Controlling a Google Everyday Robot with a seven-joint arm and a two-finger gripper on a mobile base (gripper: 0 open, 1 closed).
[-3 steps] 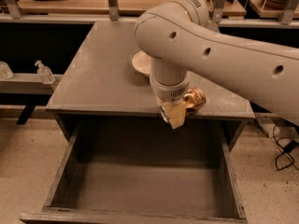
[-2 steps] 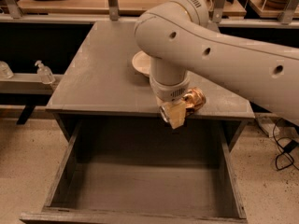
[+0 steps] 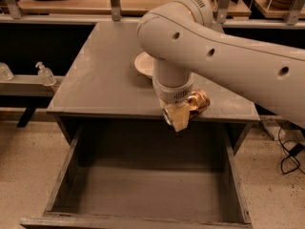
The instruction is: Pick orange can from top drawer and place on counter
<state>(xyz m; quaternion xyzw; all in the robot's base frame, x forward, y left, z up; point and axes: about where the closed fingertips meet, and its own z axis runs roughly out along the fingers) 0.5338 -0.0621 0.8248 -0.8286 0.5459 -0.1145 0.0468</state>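
Observation:
My gripper (image 3: 183, 112) hangs from the big white arm over the front edge of the counter (image 3: 109, 75). It is opening at the orange can (image 3: 198, 101), a shiny orange-gold crushed can that sticks out to the right of the pale fingers (image 3: 177, 117), just above the counter's front right part. The top drawer (image 3: 143, 185) is pulled out below and its grey inside shows nothing in it.
A white paper bowl (image 3: 144, 63) sits on the counter behind the arm, partly hidden by it. A clear pump bottle (image 3: 45, 73) stands on a low shelf at the left. Cables (image 3: 289, 154) lie on the floor at the right.

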